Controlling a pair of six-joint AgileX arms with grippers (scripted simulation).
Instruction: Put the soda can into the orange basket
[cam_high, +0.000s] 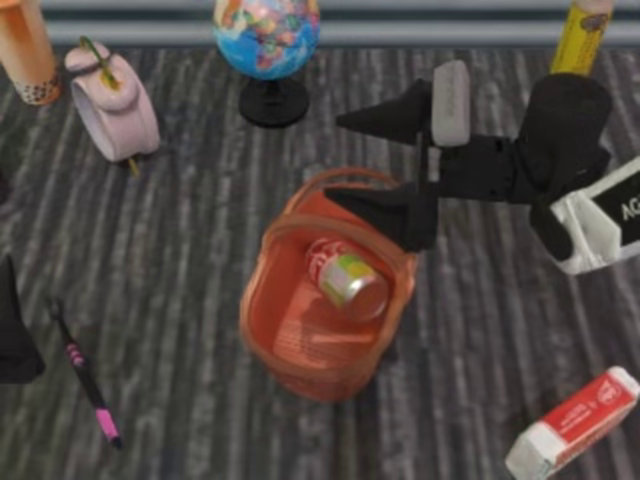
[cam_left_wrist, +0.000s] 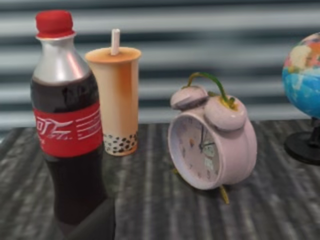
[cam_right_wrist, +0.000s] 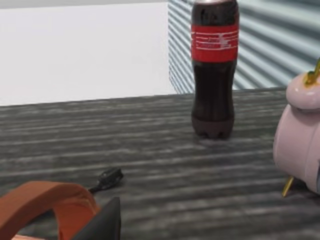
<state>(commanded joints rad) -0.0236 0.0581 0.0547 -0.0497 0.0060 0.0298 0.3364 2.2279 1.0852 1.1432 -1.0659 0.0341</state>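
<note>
the small red-and-lime soda can with a silver top lies on its side inside the large oval orange woven basket at the table's middle. the right gripper hovers over the basket's far rim, its black fingers spread apart and empty. the left arm sits parked at the left edge.

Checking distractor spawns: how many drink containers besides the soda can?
3. Cola bottle beside the bubble tea cup, which sits at the table's far left corner; yellow bottle at the far right. The top view misses the cola bottle, so others may be hidden.
</note>
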